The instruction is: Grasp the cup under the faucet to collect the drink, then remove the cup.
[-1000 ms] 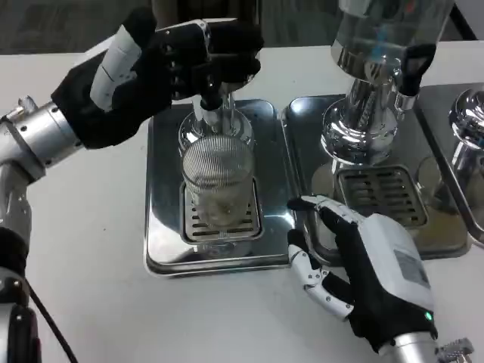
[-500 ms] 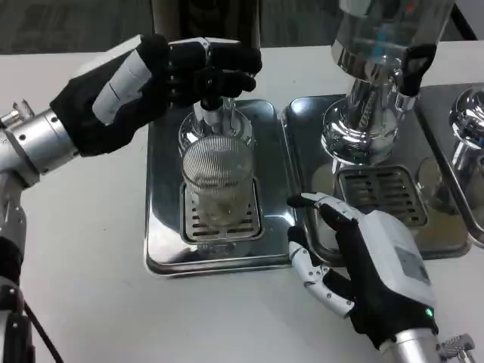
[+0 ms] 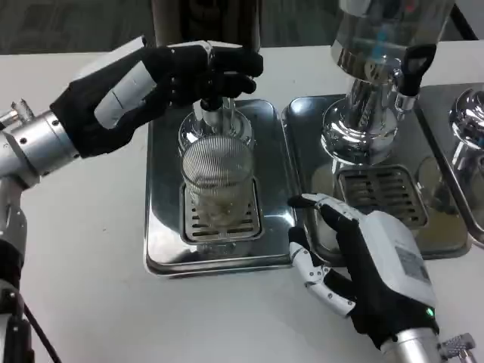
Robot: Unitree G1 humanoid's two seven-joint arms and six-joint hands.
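Left robot hand (image 3: 162, 76) raised over the dispenser faucet (image 3: 212, 106), fingers curled at the tap, contact with the lever likely but not certain. Ribbed clear cup (image 3: 218, 178) upright on the drip grate (image 3: 221, 219) of the left steel tray (image 3: 162, 227), directly under the faucet. Probably light, rigid, slippery, easily tipped once filling; best gripped around mid-wall. Right robot hand (image 3: 355, 261) near the tray's right edge above the table (image 3: 91, 287), fingers spread, holding nothing.
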